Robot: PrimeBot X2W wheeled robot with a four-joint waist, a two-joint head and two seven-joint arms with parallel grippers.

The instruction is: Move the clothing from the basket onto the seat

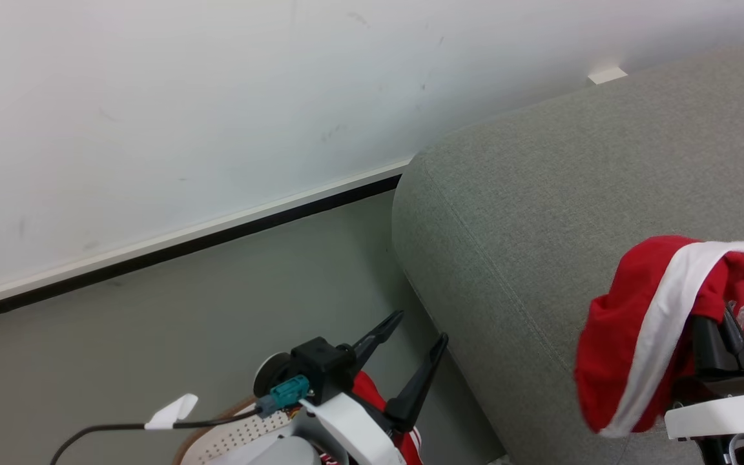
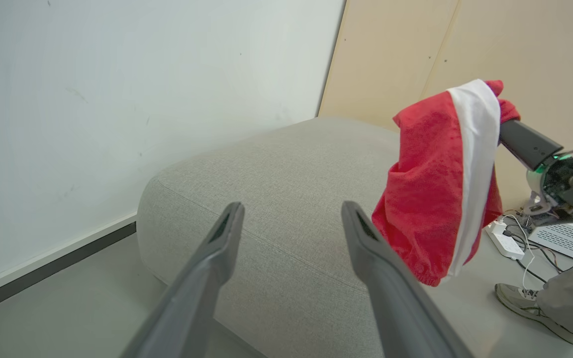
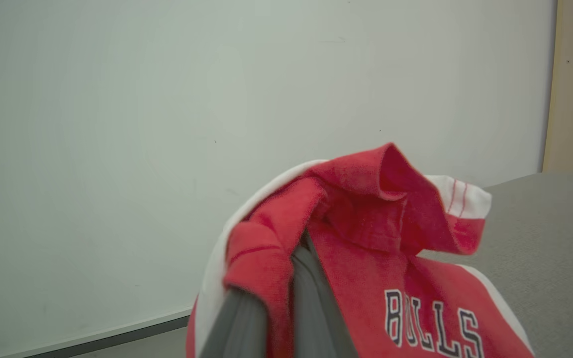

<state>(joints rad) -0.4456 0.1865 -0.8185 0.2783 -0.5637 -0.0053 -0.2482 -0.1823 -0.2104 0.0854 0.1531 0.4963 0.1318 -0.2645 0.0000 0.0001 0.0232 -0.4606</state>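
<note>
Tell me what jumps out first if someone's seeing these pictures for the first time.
The red clothing with its broad white band, draped from the shut right gripper by the grey seat at right. Then the left gripper, open and empty, by the basket at lower left.

My head camera looks steeply down from above onto a rounded corner of the grey seat, with the floor and the white wall beyond that corner. My left wrist camera sits lower and faces along the left gripper, across the same seat corner toward that wall and a beige panel. My right wrist camera is closest, tight behind the red Bulls garment, facing the wall over the seat's top edge. All three views share the seat, the wall and the garment.
</note>
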